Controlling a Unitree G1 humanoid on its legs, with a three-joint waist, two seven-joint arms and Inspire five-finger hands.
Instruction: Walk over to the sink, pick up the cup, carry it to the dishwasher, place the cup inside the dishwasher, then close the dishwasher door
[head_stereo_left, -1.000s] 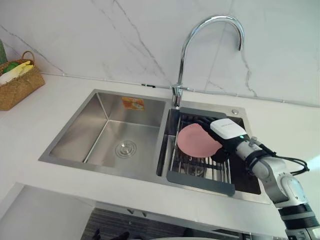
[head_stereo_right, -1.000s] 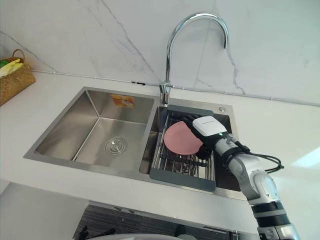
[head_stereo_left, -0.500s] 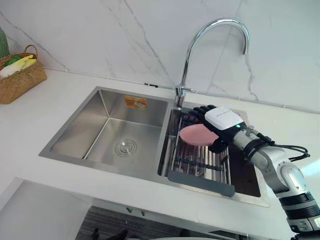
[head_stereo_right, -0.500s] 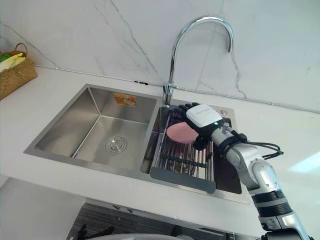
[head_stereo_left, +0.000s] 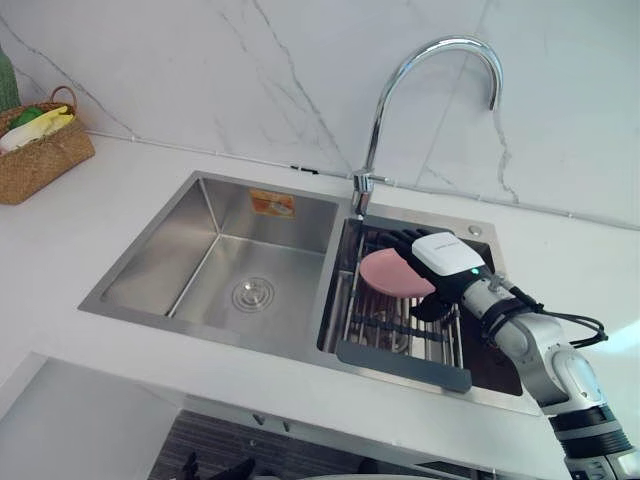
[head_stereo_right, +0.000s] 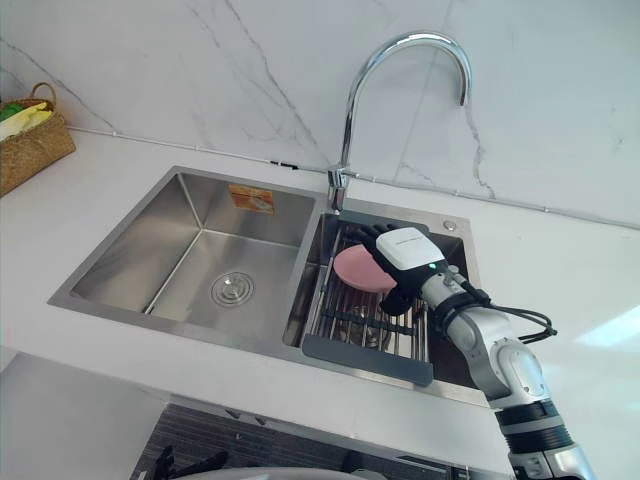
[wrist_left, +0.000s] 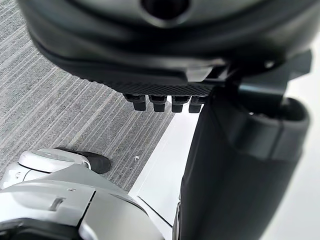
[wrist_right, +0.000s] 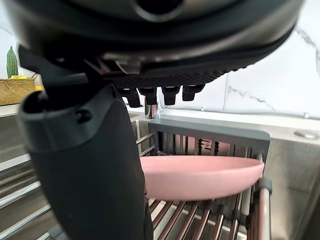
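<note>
Nearest of all, the left hand (wrist_left: 150, 60) hung low over a grey striped floor (wrist_left: 55, 105), its fingers (wrist_left: 159, 103) loose and apart, holding nothing. Above that ran the near edge of a white surface (head_stereo_left: 250, 375), and set into it was a stainless steel double sink (head_stereo_left: 170, 240). The left basin had a round drain (head_stereo_left: 252, 294) in its bottom and an orange sticker (head_stereo_left: 272, 203) on its far wall. In the right basin sat a dark-framed wire draining rack (head_stereo_left: 400, 362). The right hand (head_stereo_left: 447, 255) reached in over this rack from the right. It was open at a pink shallow round dish (head_stereo_left: 392, 272), which rested tilted on the rack wires, towards the far half of the right basin. The fingers (wrist_right: 150, 95) were spread over the far side of the dish and the thumb (wrist_right: 85, 165) stood against its near side, but the hand was not clamped on it. In the right wrist view the dish lay nearly level beneath the fingers, with the rack bars showing under it. Just beyond the rack, on the far rim between the two basins, rose a curved chrome tap (head_stereo_left: 360, 182), its spout arching over to the right. Behind it stood a white marble wall (head_stereo_left: 200, 70) with grey veins. At the far left of the surface, well apart from the sink, sat a woven basket (head_stereo_left: 40, 160) with yellow and green things inside.
</note>
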